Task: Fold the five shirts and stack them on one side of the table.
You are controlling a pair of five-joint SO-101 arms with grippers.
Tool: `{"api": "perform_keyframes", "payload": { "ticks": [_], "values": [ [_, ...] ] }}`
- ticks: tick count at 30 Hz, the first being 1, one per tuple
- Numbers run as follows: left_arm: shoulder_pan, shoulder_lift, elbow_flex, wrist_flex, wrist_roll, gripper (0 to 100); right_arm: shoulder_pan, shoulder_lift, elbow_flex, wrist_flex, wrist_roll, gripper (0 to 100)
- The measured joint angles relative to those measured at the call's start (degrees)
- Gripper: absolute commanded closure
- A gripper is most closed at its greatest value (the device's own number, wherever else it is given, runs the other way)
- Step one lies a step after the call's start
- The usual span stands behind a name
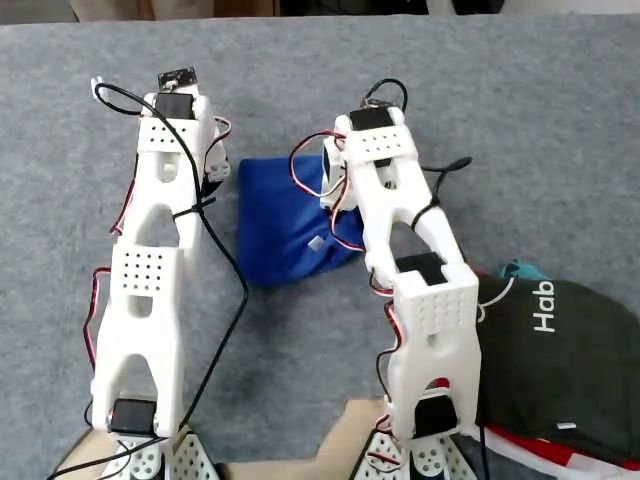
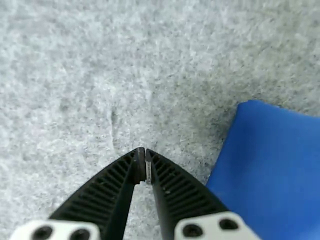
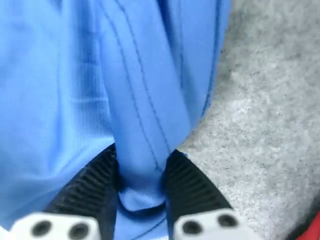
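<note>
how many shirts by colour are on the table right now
blue shirt: 1
dark shirt: 1
teal cloth: 1, just an edge
red cloth: 1, an edge
white cloth: 1, an edge
total: 5; whether the three edges are separate shirts is unclear

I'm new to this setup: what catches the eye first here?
The blue shirt lies folded mid-table, with the right claw shut on a fold of it. The left claw is shut over bare table beside it, and a dark shirt lies by the base of the right arm.
</note>
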Motion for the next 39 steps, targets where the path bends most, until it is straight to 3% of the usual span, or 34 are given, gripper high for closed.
{"api": "perform_keyframes", "payload": {
  "ticks": [5, 10, 16, 23, 31, 39],
  "values": [
    [-0.35, 0.0, 0.0, -1.05, -0.53, 98, 0.0, 0.0, 0.0, 0.0, 0.0, 99.4],
    [-6.86, 0.0, 0.0, -5.1, -3.34, 98, 1.32, 0.0, 0.0, 0.97, 0.0, 99.4],
    [-13.01, 0.0, 0.18, -8.44, -3.87, 98, 6.95, 0.0, -6.15, 9.41, 0.0, 99.4],
    [-15.3, 0.0, 0.18, -9.32, -3.87, 98, 14.86, -7.12, -6.68, 10.02, 6.24, 99.4],
    [-15.82, 0.0, 0.18, -9.32, -3.87, 98, 19.52, -28.31, 11.78, 10.11, 10.11, 99.4],
    [-15.82, 0.0, 0.18, -9.32, -3.87, 98, 34.99, -45.36, 32.18, 10.11, 20.22, 99.4]
  ]
}}
